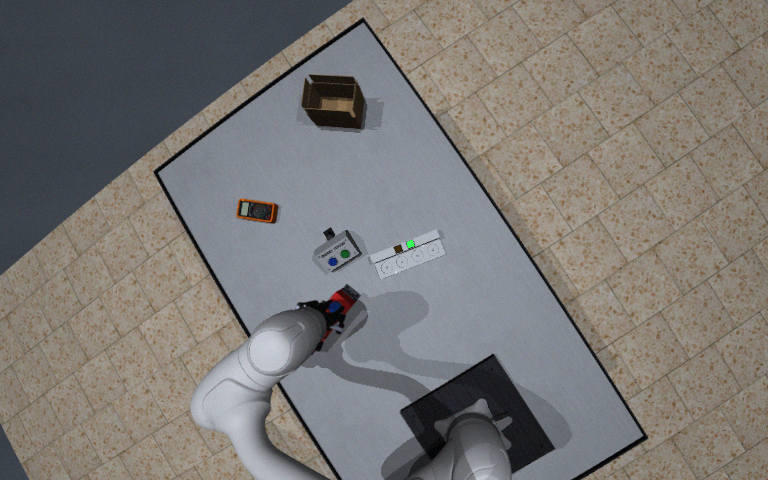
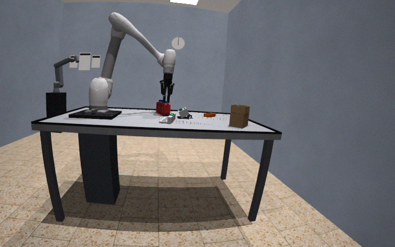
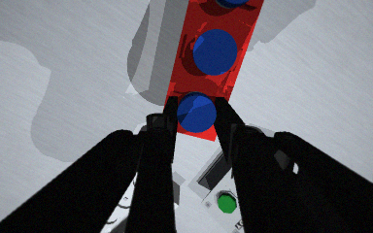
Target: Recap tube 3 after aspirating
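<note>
Down at the pincer: the gripper has both black fingers pressed against the sides of the end cap, clamped on it. That blue cap sits on its tube in the red rack, at the end nearest the key housing. The next cap is on too.

Past the housing lies the white tray, green lamp lit. Further out are an orange meter and an open brown box.

All of it stands on a grey, black-edged table, and the arm stands on a dark plate. The floor is tan tile and the walls blue-grey, with a clock on the far one.

From above, the arm covers most of the rack. The wrist view crops the farthest cap, and the fingers hide the blue key.
</note>
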You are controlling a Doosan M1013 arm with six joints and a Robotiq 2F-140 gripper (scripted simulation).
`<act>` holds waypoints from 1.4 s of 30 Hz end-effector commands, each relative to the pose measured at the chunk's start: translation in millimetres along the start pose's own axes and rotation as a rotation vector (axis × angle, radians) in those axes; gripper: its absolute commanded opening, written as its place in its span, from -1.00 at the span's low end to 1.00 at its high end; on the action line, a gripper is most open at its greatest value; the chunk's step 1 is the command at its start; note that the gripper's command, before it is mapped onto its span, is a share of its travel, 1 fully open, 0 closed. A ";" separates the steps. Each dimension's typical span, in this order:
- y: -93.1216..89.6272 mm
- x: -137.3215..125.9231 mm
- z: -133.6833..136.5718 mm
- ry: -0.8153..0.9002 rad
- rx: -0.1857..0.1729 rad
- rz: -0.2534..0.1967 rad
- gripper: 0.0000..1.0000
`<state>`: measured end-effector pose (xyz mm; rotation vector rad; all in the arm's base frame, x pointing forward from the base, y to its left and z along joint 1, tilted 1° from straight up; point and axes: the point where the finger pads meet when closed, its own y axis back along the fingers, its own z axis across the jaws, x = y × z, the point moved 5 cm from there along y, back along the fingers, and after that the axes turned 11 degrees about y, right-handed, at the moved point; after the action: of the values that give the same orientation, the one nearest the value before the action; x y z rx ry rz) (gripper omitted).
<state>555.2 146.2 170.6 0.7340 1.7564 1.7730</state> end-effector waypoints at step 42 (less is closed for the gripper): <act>-2.3 0.0 2.0 -0.493 -0.005 0.001 -0.18</act>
<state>555.1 146.5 170.4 1.0555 1.4304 1.4438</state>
